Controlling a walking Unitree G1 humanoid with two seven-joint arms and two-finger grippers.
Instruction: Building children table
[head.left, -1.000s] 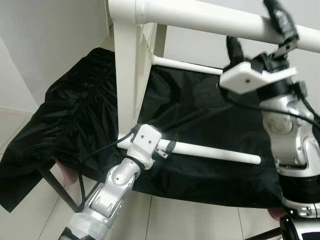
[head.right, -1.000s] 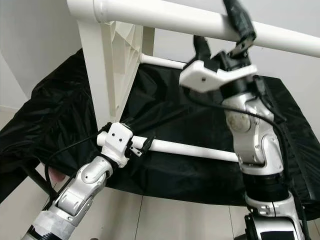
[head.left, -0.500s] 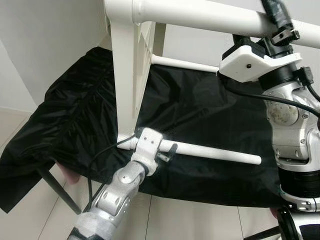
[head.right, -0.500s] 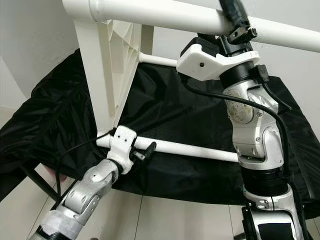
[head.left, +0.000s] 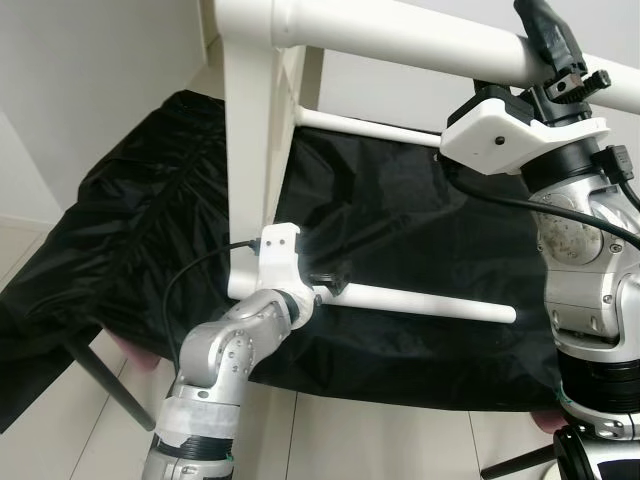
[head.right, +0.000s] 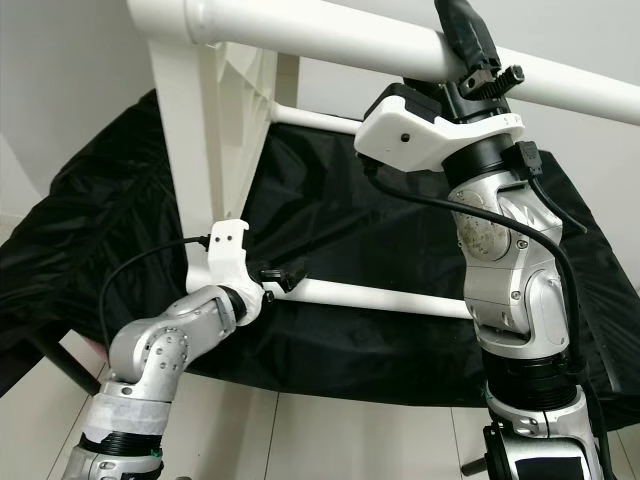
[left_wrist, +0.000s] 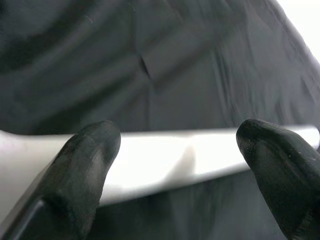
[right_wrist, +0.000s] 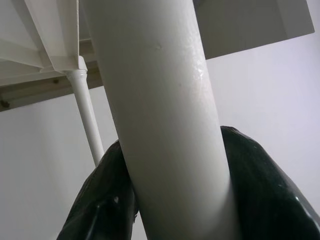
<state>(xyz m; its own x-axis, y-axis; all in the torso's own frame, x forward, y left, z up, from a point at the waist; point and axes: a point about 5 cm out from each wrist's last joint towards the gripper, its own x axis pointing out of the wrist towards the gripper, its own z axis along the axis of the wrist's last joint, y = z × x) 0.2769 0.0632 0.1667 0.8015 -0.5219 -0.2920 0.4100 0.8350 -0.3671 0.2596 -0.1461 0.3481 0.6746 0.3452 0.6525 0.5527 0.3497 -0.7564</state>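
Observation:
The white children's table lies on its side, with its top panel (head.left: 250, 150) standing upright at the left. One white leg (head.left: 400, 40) runs across the top of the view, and my right gripper (head.left: 548, 40) is shut on it. In the right wrist view the leg (right_wrist: 165, 100) sits tight between the black fingers (right_wrist: 100, 200). A lower leg (head.left: 430, 302) lies across the black cloth. My left gripper (head.left: 325, 283) is at this leg, close to where it meets the panel. Its fingers (left_wrist: 90, 165) are spread open, with the lower leg (left_wrist: 165, 160) lying across just past the tips.
A black cloth (head.left: 150, 220) covers the low surface under the table. A third leg (head.left: 370, 128) runs along the back. There is a white wall behind, pale floor tiles (head.left: 340, 440) in front, and a dark stand leg (head.left: 100, 375) at the lower left.
My left arm has folded up and its wrist has turned upright at the lower leg, near the panel. The right gripper keeps its hold on the upper leg.

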